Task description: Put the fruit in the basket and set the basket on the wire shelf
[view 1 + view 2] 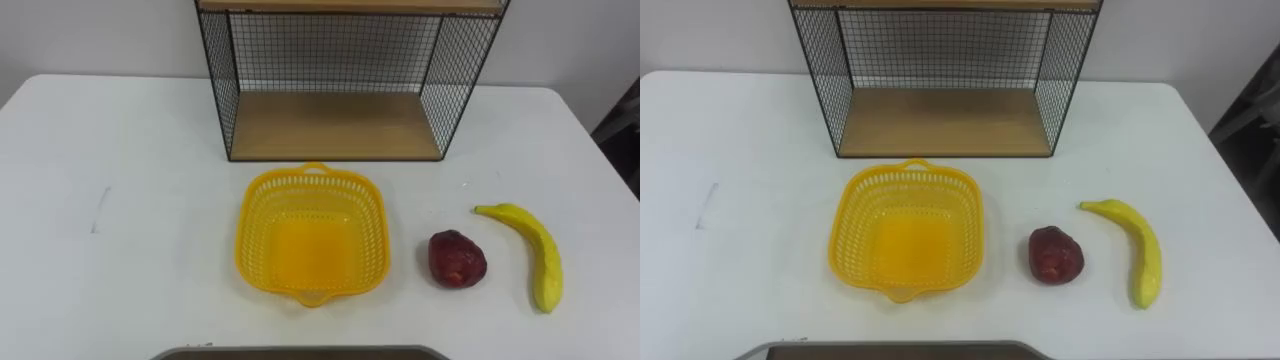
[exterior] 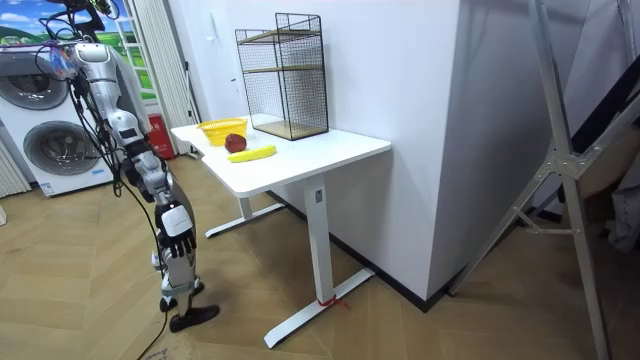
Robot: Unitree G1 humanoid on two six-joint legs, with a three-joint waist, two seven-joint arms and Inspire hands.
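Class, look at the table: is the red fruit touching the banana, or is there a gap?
Apart. The left eye view shows a strip of bare white table between the red fruit and the banana.

Basket (image 1: pixel 260 205) sits before the wire shelf (image 1: pixel 330 125) on the table (image 1: pixel 120 200); a fruit (image 1: pixel 457 259) right of it; banana (image 1: pixel 530 252) rightmost.

Bare tabletop (image 1: pixel 120 200) left of basket (image 1: pixel 262 200), wire shelf (image 1: pixel 330 125) just behind, red fruit (image 1: pixel 457 259) and banana (image 1: pixel 540 255) at right
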